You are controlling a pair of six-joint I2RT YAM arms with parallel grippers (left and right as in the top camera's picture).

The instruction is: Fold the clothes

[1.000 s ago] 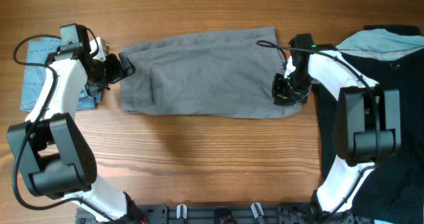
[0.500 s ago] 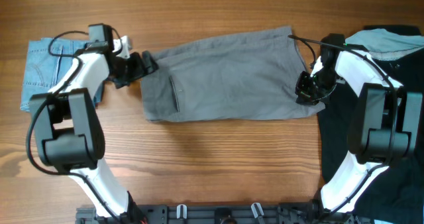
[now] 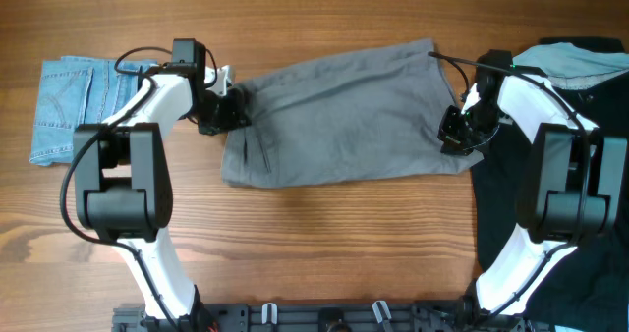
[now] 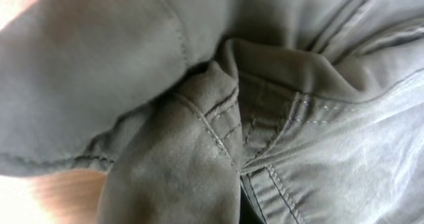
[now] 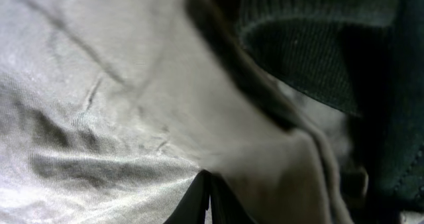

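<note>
The clothes, grey shorts [image 3: 344, 116], lie spread across the middle of the wooden table. My left gripper [image 3: 228, 111] is at their left edge, shut on a bunched fold. In the left wrist view the grey cloth [image 4: 172, 151] fills the frame, with stitched seams, and it covers my fingers. My right gripper [image 3: 454, 134] is at the shorts' right edge. In the right wrist view its dark fingertips [image 5: 209, 201] are pressed together, and the grey fabric [image 5: 99, 118] is pulled into a fold above them.
Small light-blue denim shorts [image 3: 69, 111] lie flat at the far left. A big black garment [image 3: 580, 175] covers the table's right side, next to the right gripper, and shows as dark knit [image 5: 311, 45] in the right wrist view. Bare wood [image 3: 324, 244] runs along the front.
The left gripper has travelled right from the denim shorts to the grey shorts' left edge and shut on it. The grey shorts slid right with the right gripper, which has since held still.
</note>
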